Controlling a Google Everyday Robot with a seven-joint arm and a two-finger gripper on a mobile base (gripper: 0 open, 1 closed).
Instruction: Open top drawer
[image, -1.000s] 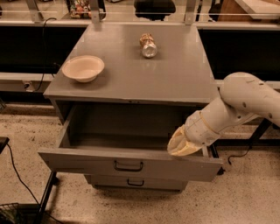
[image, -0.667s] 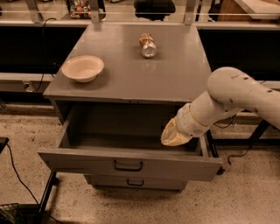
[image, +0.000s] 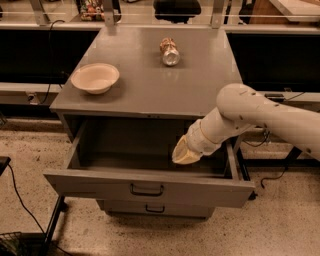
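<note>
Top drawer is shown drawn forward from the cabinet, with a lower drawer set beneath and behind its front. On the cabinet top, a bowl is placed at the left and a can, apparently lying on its side, farther back near centre. The gripper is positioned inside the drawer's right half, with the arm entering from the right.

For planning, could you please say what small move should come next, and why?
Probably lower the claw and pull the drawer further open from inside its front: the top drawer already stands pulled partly out, and the claw hangs over its open right part, away from the handle.
</note>
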